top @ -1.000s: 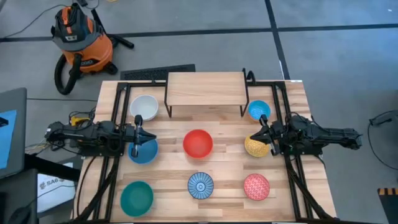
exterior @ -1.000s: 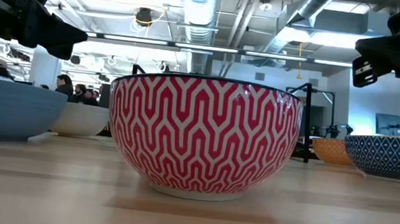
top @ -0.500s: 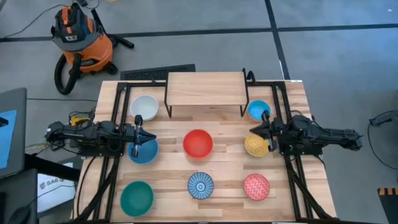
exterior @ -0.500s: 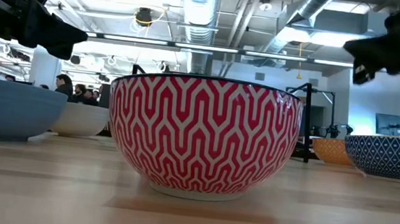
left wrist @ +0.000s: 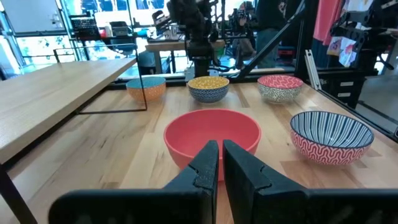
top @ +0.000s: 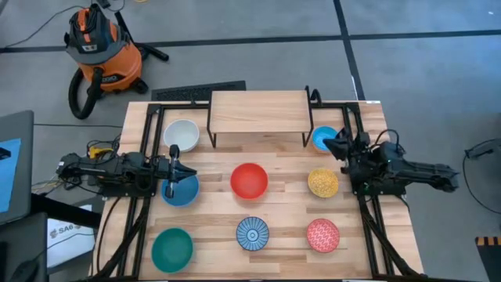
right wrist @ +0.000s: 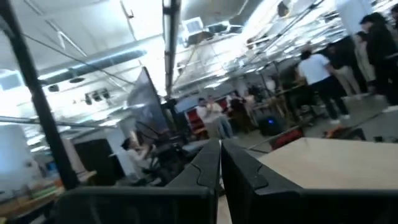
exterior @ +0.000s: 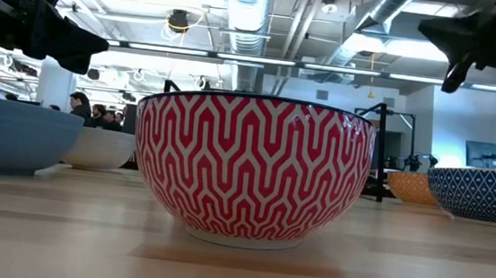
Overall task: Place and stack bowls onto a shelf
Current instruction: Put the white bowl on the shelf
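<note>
Several small bowls stand on their bases on the slatted table: white (top: 182, 133), blue (top: 180, 190), red (top: 249, 180), teal (top: 172, 247), blue radial (top: 253, 233), pink-red speckled (top: 322, 235), yellow speckled (top: 322, 182) and a second blue (top: 322, 139). The shelf (top: 258, 112) stands at the far edge with nothing on its plank. My left gripper (top: 174, 164) hangs shut over the far rim of the left blue bowl. My right gripper (top: 337, 146) is shut, raised and tipped upward beside the second blue bowl, right of the shelf's leg.
Black arm frames run along the table's left and right sides. The shelf's thin black legs (top: 307, 129) stand close to the right gripper. An orange vacuum (top: 98, 47) sits on the floor beyond the table. People show in the room behind.
My right gripper has left the yellow speckled bowl, moving toward the table's far edge to the blue bowl by the shelf, and has risen and tipped upward. The yellow bowl has stayed in place.
</note>
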You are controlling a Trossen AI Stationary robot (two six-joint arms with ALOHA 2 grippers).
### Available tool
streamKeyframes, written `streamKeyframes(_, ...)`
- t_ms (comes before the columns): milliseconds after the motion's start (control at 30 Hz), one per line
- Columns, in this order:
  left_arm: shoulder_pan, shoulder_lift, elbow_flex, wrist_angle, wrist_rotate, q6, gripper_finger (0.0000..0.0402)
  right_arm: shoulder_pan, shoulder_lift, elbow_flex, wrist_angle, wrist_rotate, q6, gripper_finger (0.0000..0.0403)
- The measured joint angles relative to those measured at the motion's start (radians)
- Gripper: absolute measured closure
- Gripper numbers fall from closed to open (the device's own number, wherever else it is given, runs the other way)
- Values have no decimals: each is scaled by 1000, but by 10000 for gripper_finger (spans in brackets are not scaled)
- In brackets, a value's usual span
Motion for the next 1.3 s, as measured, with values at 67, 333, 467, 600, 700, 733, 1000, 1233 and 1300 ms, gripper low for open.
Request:
streamKeyframes(67, 0, 0, 0, 0, 0, 0, 388, -11, 29, 14, -44, 2, 0, 360)
streamKeyframes(333, 18, 1, 0, 13, -99, 49, 388, -68, 214, 140, -67, 81, 181, 360)
streamKeyframes(467, 39, 7, 0, 29, -236, 210, 388, -105, 288, 233, 0, 230, 334, 360)
streamKeyframes(600, 45, 6, 0, 33, -292, 291, 388, -150, 311, 285, 11, 251, 226, 360)
streamKeyframes(700, 45, 6, 0, 34, -289, 331, 388, -178, 319, 290, -2, 251, 212, 360)
streamKeyframes(733, 45, 6, 0, 34, -288, 331, 388, -185, 318, 290, -16, 251, 220, 360)
streamKeyframes(1000, 45, 7, -1, 245, -382, -23, 388, -272, 323, 290, -210, 354, 365, 360)
streamKeyframes(1233, 46, 56, 76, 243, -687, -310, 388, -347, 433, 336, -233, 145, 315, 360)
streamKeyframes(1300, 45, 104, 122, 245, -681, -323, 388, -364, 493, 391, -240, 121, 280, 361)
